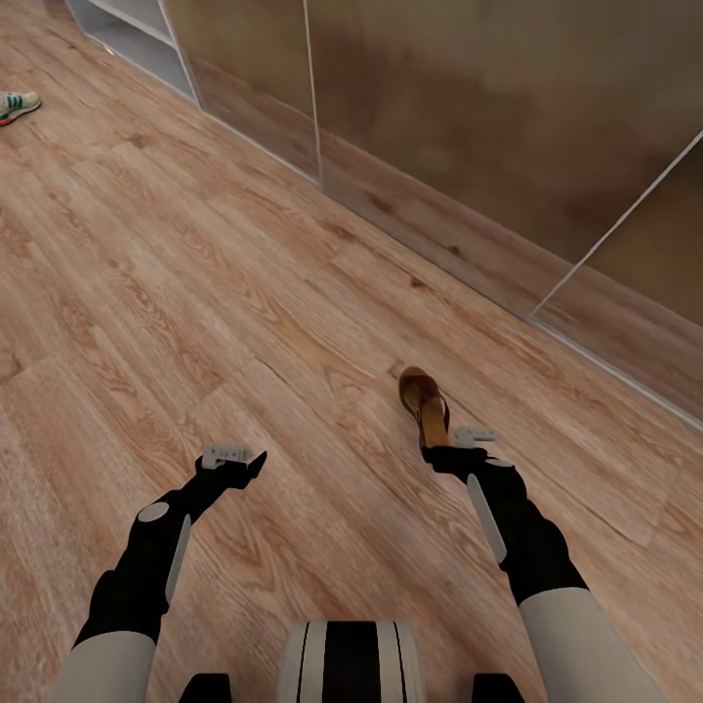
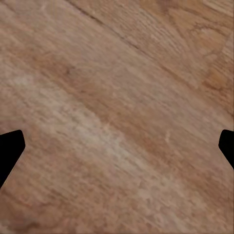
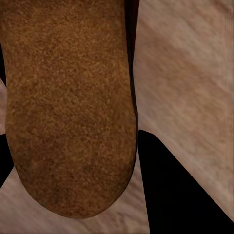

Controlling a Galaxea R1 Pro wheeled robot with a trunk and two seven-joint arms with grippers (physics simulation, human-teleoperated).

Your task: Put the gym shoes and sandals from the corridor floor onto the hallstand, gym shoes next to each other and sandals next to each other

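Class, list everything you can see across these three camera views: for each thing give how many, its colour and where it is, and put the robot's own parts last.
sandal: one, dark brown with tan footbed, in the right gripper, over the floor near the wall; its footbed shows close up in the right wrist view.
gym shoe: one, white with green stripes and a red edge, on the floor at far left, partly cut off by the frame.
hallstand: one, pale grey, against the wall at top left, only a corner visible.
floor: light brown wood planks.
wall panels: brownish, along the right.
left gripper: black, open, empty, above the floor.
right gripper: black, shut on the sandal.
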